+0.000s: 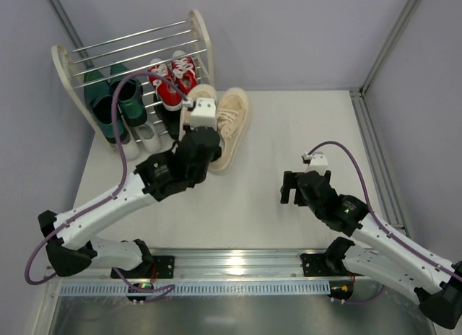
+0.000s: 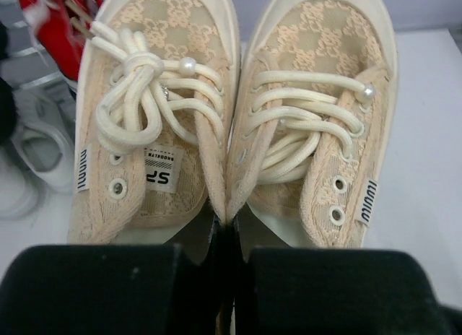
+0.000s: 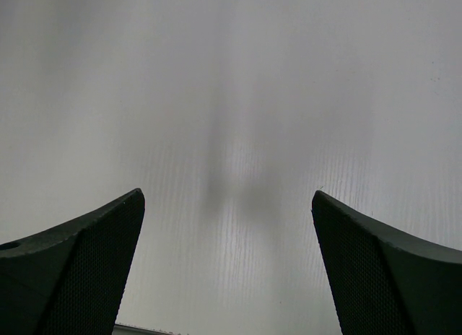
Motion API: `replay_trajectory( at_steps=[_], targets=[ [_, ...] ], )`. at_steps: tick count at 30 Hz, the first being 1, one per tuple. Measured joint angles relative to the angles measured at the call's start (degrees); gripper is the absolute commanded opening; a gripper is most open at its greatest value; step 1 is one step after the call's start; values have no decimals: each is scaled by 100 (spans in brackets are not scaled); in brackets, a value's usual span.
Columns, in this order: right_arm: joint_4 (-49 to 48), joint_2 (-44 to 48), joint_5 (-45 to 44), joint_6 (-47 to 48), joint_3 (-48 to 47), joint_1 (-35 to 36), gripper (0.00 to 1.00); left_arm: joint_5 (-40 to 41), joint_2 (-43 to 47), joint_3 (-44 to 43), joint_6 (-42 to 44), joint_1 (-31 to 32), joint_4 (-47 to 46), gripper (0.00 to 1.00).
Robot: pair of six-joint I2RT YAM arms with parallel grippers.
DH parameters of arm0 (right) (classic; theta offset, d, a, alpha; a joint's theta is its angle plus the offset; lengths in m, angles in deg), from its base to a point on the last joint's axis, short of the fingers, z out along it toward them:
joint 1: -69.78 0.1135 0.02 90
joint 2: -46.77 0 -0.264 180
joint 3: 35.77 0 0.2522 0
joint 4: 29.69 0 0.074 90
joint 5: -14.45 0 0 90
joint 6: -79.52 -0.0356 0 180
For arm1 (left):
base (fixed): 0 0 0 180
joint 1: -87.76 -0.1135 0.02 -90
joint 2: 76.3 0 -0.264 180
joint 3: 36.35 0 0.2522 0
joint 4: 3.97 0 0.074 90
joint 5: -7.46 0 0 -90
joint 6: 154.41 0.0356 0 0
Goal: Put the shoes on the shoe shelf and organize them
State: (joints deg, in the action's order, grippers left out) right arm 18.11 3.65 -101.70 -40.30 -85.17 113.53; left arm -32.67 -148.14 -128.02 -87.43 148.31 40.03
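My left pincer (image 2: 229,237) is pressed together on the beige sneakers (image 2: 159,125). It pinches the two inner side walls against each other, so the pair sits side by side with the toes pointing away from me. Each shoe has a little white tag (image 2: 82,168) on its outer side with dark letters, but I cannot read them for sure. Inside the left shoe there is a white label (image 2: 160,170) with two big dark letters, upside down to me. The small print above them is too tiny to read. The shoes are made of lacy beige cloth with a leafy pattern. They have cream rubber rims, thick cream laces (image 2: 137,97) and a small pearl bead (image 2: 188,63) on the laces. From the top view the pair (image 1: 232,122) is just beside the right end of the shoe shelf (image 1: 65,66), above the back left of the white table (image 1: 289,125). My own arm covers most of one shoe, but the pair is lifted off the table. On the shelf are the green loafers (image 1: 115,97) on the left and the red sneakers (image 1: 173,79) on the right, with the white sneakers (image 1: 143,136) lower down. A purple cable (image 1: 123,151) loops from my left arm in front of the shelf. My right pincer (image 3: 227,266) is spread wide and holds nothing, with bare table under it, well apart from the shoes.
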Motion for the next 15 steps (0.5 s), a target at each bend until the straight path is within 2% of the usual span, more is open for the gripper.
replay_trajectory(
  at_steps=[7,15],
  targets=[
    [26,0,42,66,-208,0,96,-365,-643,-1856,1023,-1709,-20,0],
    [87,-363,282,103,-435,0,95,-581,-1875,-3818,1749,-3215,-175,0]
  ],
)
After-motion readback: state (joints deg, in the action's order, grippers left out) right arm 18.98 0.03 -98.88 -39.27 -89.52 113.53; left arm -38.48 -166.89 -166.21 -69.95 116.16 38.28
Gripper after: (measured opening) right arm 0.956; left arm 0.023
